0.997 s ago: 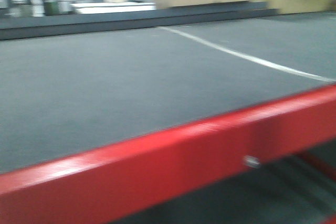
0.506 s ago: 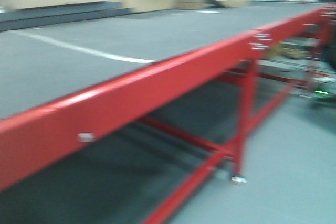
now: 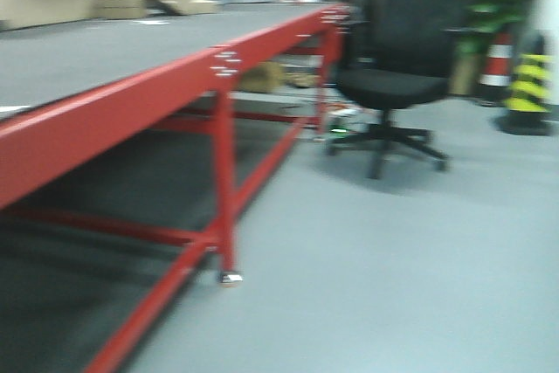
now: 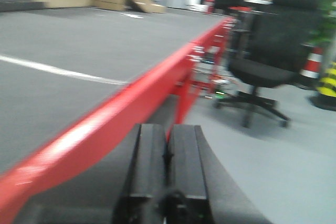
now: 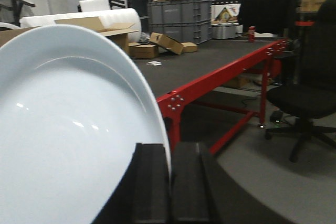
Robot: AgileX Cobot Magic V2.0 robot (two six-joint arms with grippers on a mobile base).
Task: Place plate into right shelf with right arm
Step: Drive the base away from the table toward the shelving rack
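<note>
The right gripper (image 5: 169, 182) clamps the rim of the plain white, round, glossy plate (image 5: 68, 140), which rises toward nine o'clock. The left gripper (image 4: 167, 166) has its pads pressed together. A long red-framed table (image 5: 210, 84) stretches toward one o'clock, near a black office chair (image 5: 307, 98).

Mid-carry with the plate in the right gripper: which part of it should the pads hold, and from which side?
Hold the plate by its raised rim, coming edge-on from outside the rim, as the right gripper does now. The plate is shallow and smooth, so only the thin rim fits between the pads, one on each face.
</note>
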